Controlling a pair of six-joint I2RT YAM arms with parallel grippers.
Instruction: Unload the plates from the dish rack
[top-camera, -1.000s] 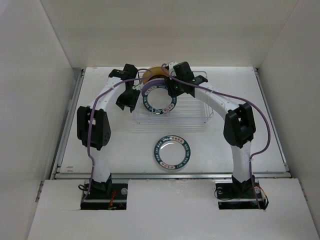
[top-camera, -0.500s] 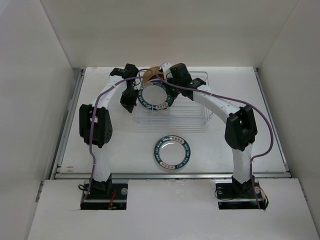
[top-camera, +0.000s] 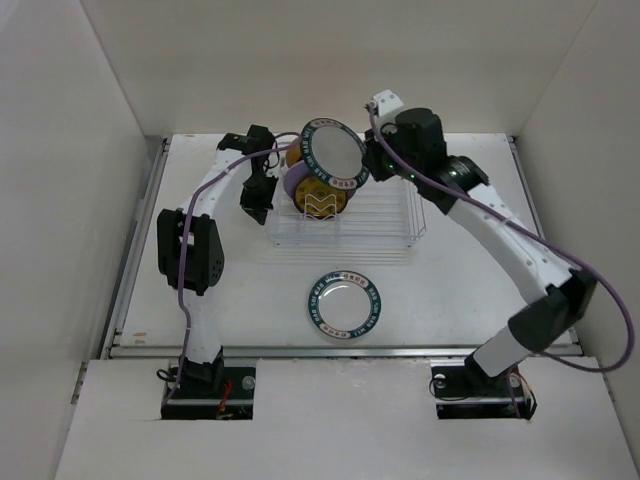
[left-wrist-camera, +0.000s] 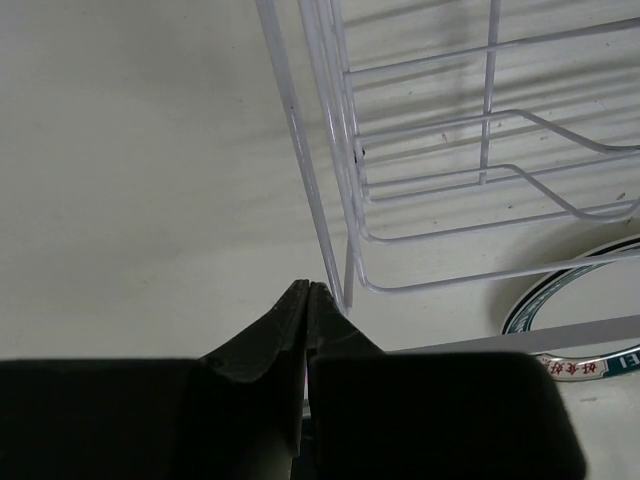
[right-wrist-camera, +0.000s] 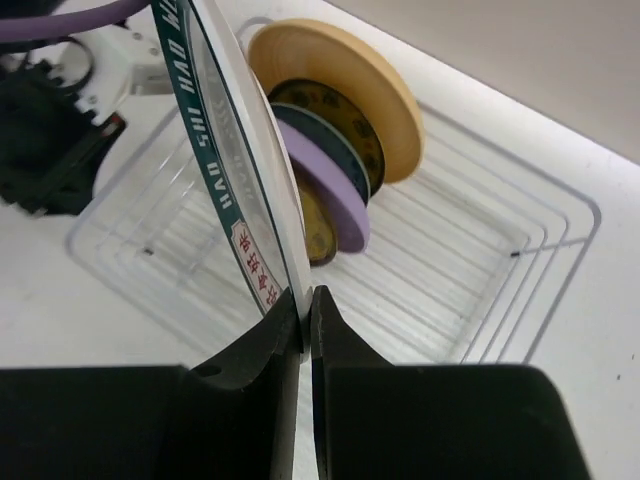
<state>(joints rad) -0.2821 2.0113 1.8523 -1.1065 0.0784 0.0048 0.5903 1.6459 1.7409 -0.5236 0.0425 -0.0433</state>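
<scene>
A: Right gripper (right-wrist-camera: 305, 296)?
B: Clamped on the rim of the teal-rimmed plate (top-camera: 335, 152). Plate held on edge above the dish rack (top-camera: 385, 228), face tilted upward.
A: Left gripper (left-wrist-camera: 306, 291)?
B: Closed, empty, just beside the rack's left wall.

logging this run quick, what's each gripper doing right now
left gripper: closed, nothing seen between its fingers, beside the dish rack corner.
right gripper: closed on the teal-rimmed plate, held above the rack.

Bright, even light; the dish rack (left-wrist-camera: 352, 150) casts soft shadows on the table (left-wrist-camera: 150, 150); wrist foregrounds dark
</scene>
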